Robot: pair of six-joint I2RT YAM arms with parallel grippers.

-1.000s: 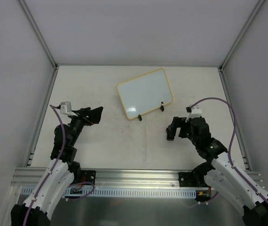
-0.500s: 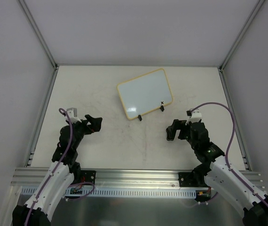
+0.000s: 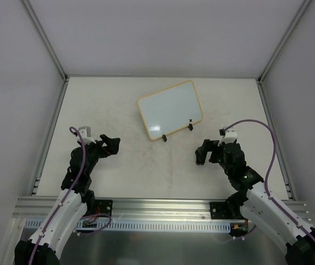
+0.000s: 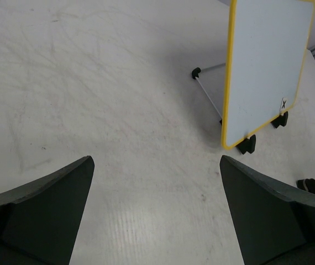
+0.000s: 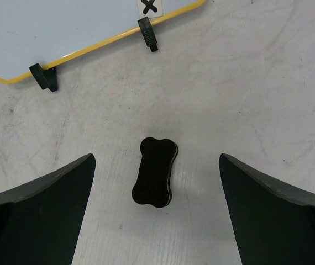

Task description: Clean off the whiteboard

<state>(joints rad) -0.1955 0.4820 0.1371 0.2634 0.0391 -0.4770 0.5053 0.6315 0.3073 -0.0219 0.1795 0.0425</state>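
Observation:
The whiteboard stands tilted on two black clip feet at the table's middle back, its white face blank except for a small black X at one corner. It also shows in the left wrist view and the right wrist view. A black bone-shaped eraser lies flat on the table, near the board's feet, between my right gripper's open fingers. My right gripper is open and empty above it. My left gripper is open and empty, left of the board.
The table is pale and scuffed, walled by white panels on three sides. An aluminium rail runs along the near edge by the arm bases. The board's wire stand leg sticks out behind it.
My left gripper has drawn back toward the near edge and lowered. My right gripper has shifted slightly. The whiteboard has not moved.

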